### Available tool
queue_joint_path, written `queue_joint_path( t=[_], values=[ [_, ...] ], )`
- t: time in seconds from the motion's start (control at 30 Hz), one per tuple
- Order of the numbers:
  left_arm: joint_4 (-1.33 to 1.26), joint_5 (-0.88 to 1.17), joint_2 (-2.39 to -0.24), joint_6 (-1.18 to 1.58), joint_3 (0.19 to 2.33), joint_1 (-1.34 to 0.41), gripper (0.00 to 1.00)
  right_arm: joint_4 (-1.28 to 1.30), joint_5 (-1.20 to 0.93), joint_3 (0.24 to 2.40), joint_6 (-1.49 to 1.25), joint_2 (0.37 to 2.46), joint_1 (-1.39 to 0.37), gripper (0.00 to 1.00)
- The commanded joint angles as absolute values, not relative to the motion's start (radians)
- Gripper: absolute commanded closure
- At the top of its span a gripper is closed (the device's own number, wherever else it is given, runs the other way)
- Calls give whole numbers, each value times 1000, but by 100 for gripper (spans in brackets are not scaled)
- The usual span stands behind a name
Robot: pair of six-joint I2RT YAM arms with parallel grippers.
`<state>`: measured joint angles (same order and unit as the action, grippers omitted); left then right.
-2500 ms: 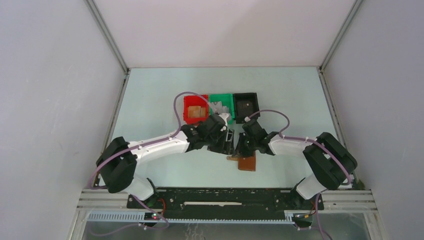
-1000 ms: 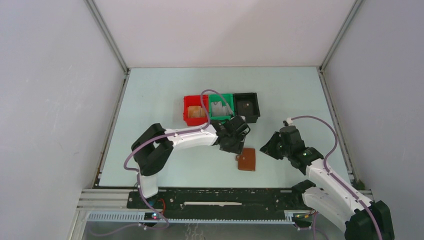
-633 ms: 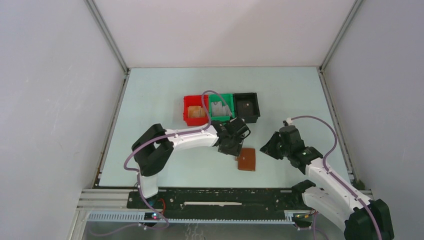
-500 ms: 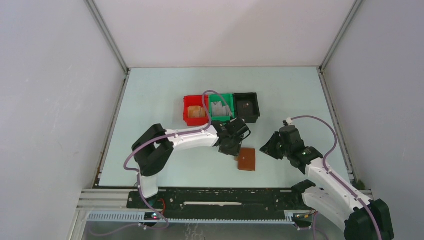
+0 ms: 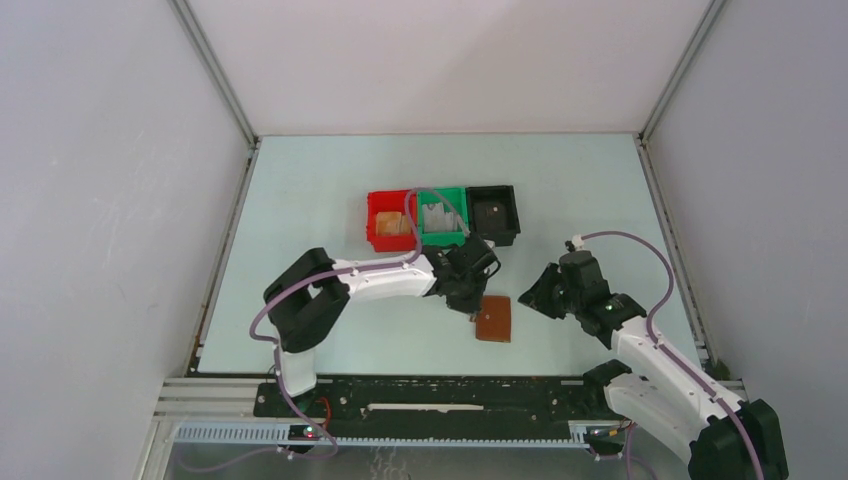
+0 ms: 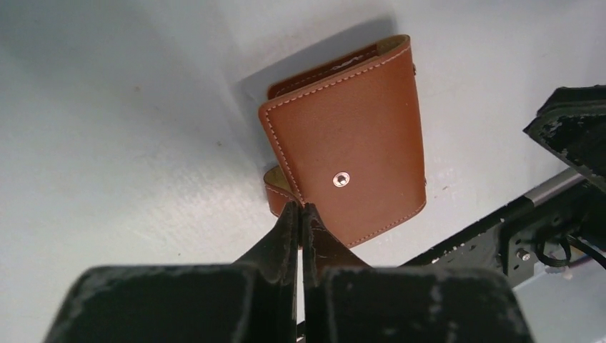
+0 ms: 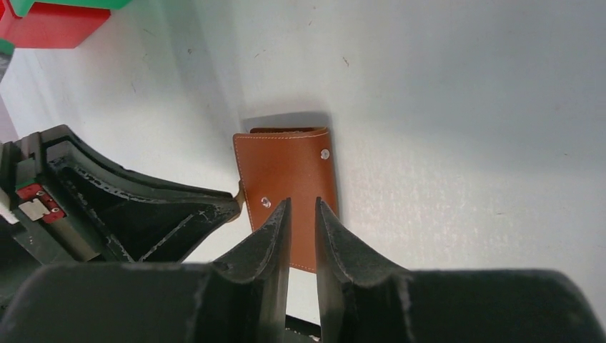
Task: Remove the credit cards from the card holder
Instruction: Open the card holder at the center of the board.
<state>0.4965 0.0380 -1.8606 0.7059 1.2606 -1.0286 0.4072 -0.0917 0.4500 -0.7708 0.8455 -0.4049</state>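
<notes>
The card holder (image 5: 493, 319) lies folded shut on the table, a brown leather wallet with a snap stud, also seen in the left wrist view (image 6: 350, 143) and the right wrist view (image 7: 289, 171). My left gripper (image 5: 470, 305) is low at its left edge, and its fingertips (image 6: 300, 207) are pressed together on the little brown side tab (image 6: 274, 191). My right gripper (image 5: 537, 298) hovers to the right of the holder, its jaws (image 7: 302, 204) a narrow gap apart with nothing between them. The credit cards are hidden.
A red bin (image 5: 372, 215) with tan blocks (image 5: 395, 224), a green bin (image 5: 443, 193) and a black bin (image 5: 493, 190) stand in a row behind the holder. The left arm's cable loops over the green bin. The black rail (image 5: 450, 400) runs along the near edge.
The left gripper's jaws have closed at the holder's side tab. The right arm, earlier beside the left over the holder, has pulled back to the right and is still moving slowly.
</notes>
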Motion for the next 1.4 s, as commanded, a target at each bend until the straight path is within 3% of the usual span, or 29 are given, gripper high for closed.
queue_joint_path(
  t=[0.0,0.17,0.57,0.83,1.0,1.27,1.37],
  values=[
    [425,109,-1790,701,1227,-1011,100,379,-138,464,-760,836,-410,72],
    [428,126,-1684,689,1214,-988,100,401,-113,475,-767,819,-480,53],
    [383,235,-1584,684,1190,-981,100,366,-109,477,-800,836,-529,48],
    [388,219,-1545,685,1117,-943,100,338,-104,477,-813,877,-541,51],
    [402,187,-1497,652,1046,-892,100,311,-76,476,-834,929,-556,65],
    [435,113,-1493,589,959,-800,100,186,-150,414,-943,1000,-558,63],
    [471,92,-1525,567,953,-797,100,156,-165,392,-970,1011,-565,66]
  ],
)
